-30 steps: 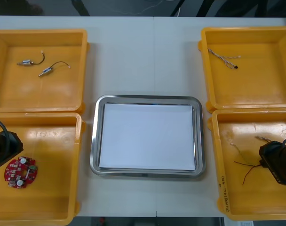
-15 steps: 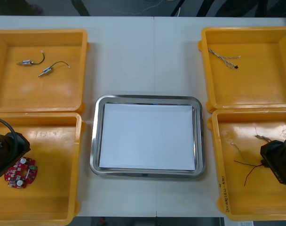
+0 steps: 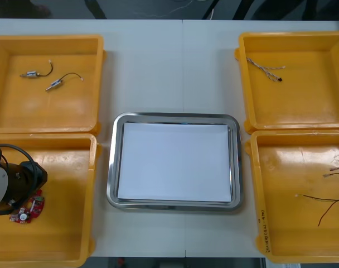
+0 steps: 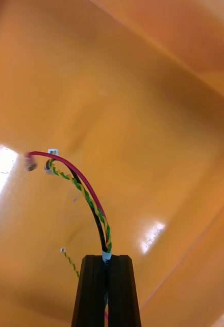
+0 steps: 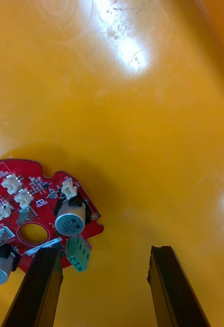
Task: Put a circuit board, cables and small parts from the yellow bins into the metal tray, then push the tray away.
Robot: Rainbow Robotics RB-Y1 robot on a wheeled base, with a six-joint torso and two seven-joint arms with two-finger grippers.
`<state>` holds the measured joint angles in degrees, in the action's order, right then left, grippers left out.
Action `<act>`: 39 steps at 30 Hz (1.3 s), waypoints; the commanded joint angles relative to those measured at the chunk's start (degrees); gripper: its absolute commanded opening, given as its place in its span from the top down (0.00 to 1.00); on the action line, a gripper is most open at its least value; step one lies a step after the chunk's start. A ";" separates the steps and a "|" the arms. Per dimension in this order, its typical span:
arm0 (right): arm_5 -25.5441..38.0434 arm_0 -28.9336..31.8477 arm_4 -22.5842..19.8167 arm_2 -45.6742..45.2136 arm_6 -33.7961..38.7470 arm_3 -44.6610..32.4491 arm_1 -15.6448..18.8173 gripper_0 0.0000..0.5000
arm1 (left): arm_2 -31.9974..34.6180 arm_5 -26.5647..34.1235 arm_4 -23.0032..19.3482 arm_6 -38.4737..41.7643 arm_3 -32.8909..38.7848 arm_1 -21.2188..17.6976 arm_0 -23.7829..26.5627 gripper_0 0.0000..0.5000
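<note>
Light table (image 3: 158, 67) carries four yellow bins around a tray (image 3: 111, 167) lined white, with nothing in it yet. At the near-left bin (image 3: 63, 234) the left gripper (image 5: 105, 253) hangs low over the floor with its fingers spread wide. The board (image 5: 25, 204) lies flat on that floor, off to one side: its rim and green connector (image 5: 78, 254) sit just beside one finger, and most of the gap between the fingers is bare bin floor. At the outer edge of the near-right bin (image 3: 258, 195) the right gripper (image 4: 105, 260) has its fingers pressed together on the middle of the cable (image 4: 89, 196), which arches away from them toward the bin floor; I cannot tell whether its free ends touch it. The likeliest trouble on the left is a poor grasp: if the fingers close where they stand, they may catch only the connector or nudge the board aside, and a straight descent could land a finger on the components. On the right, the pinch holds a thin bundle by its middle, so it may slip out, or the trailing ends may snag the bin wall on the way to the tray.
</note>
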<state>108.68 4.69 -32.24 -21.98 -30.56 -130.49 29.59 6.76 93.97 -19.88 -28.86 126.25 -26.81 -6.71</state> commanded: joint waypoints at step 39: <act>1.32 -19.98 -39.30 5.98 -27.80 -11.27 28.69 1.00 | -3.33 -8.01 6.61 4.87 -1.54 3.78 -6.38 0.00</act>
<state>109.76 -11.33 -70.69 -18.62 -52.26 -140.32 56.14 4.21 87.48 -14.28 -27.51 125.15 -24.12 -11.50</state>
